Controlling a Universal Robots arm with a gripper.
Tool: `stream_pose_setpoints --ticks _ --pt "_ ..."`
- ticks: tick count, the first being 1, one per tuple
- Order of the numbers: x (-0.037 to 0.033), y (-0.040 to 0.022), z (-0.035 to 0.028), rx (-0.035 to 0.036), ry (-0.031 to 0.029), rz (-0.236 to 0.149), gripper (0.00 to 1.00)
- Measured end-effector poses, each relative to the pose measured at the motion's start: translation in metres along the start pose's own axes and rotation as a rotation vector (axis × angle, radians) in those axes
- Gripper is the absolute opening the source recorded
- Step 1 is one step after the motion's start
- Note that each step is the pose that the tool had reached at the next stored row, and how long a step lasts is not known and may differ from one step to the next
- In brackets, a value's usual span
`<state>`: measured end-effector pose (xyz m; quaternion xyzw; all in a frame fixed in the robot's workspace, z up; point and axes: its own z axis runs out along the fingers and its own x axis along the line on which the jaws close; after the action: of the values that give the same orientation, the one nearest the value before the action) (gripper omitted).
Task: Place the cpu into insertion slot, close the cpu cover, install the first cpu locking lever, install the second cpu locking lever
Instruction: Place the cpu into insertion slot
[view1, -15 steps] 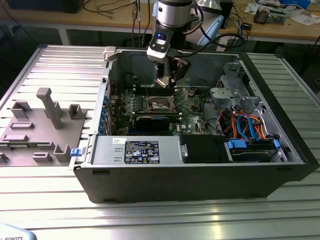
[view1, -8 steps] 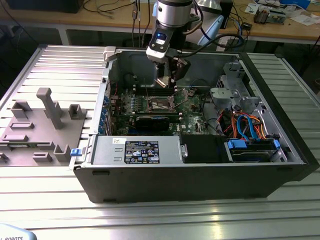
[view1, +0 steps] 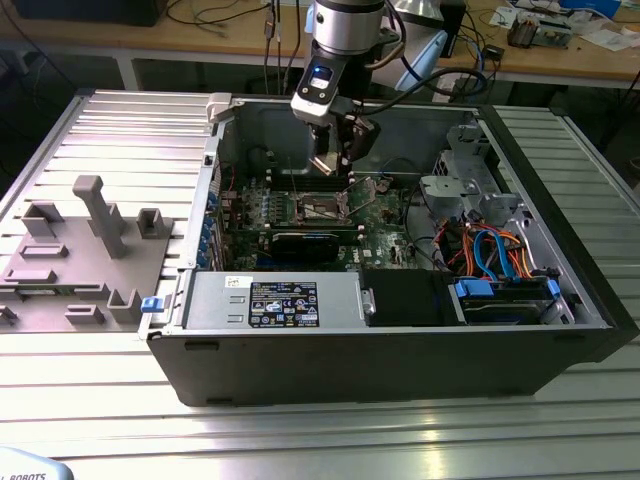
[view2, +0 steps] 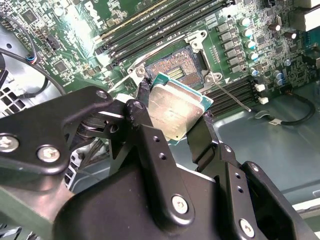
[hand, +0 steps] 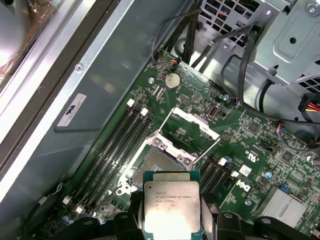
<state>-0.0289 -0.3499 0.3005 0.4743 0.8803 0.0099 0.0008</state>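
Silver-topped square cpu (hand: 171, 202) was held clamped between the fingers of the black gripper (view2: 172, 114), above the dark silver-rimmed insertion slot (hand: 157, 167). Placement was judged underway; squaring over the recess was called for.

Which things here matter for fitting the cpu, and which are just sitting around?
Job: gripper, shut on the cpu; insertion slot, empty; cpu cover, raised.
Lying about: memory slots; coin battery; blue cables; grey fixture block.
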Motion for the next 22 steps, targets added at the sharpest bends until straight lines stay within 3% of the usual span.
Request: stream_pose_setpoints --ticks 22 --pt "0.0000 0.0000 0.0002 -0.0003 -0.0007 0.035 0.54"
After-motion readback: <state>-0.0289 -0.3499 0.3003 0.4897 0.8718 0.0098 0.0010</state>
